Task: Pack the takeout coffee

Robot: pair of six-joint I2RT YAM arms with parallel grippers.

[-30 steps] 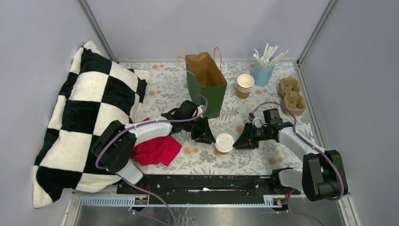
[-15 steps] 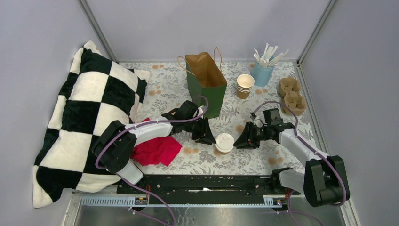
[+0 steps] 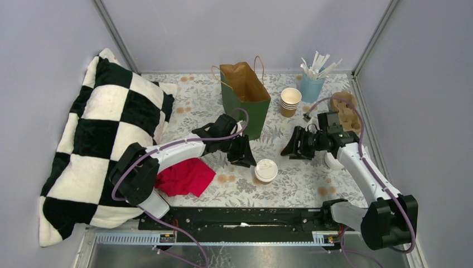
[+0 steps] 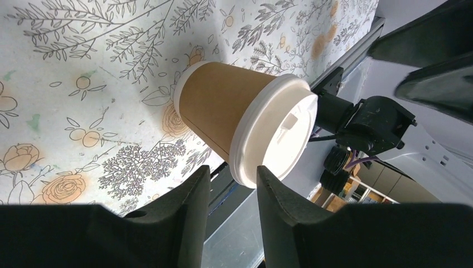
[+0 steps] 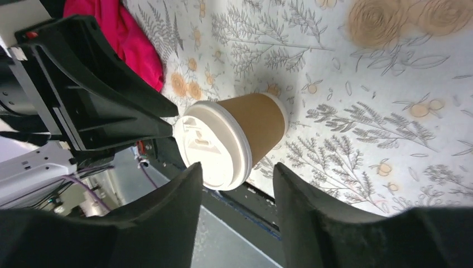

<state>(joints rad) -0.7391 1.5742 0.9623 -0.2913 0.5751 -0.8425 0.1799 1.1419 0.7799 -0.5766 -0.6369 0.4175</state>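
Note:
One takeout coffee (image 3: 266, 170), a tan paper cup with a white lid, stands upright on the flowered table in front of the green bag (image 3: 245, 100). My left gripper (image 3: 248, 162) sits just left of it, slightly open, and its fingertips stop short of the lid (image 4: 279, 131) with nothing between them. My right gripper (image 3: 285, 149) hangs open up and to the right of the cup, clear of it. In the right wrist view the cup (image 5: 254, 120) lies beyond the open gripper (image 5: 237, 170). In the left wrist view the cup (image 4: 220, 111) stands past the gripper (image 4: 233, 176).
The open-topped green bag stands behind the cup. A stack of lidless paper cups (image 3: 290, 101), a blue cup of white sticks (image 3: 312, 84) and brown cup carriers (image 3: 346, 114) are at the back right. A red cloth (image 3: 187, 176) and a checkered pillow (image 3: 106, 139) lie left.
My right gripper has let go of the cup's side, opened wider and drawn back up to the right. The left gripper shifted slightly and opened a little. The cup stays on the table.

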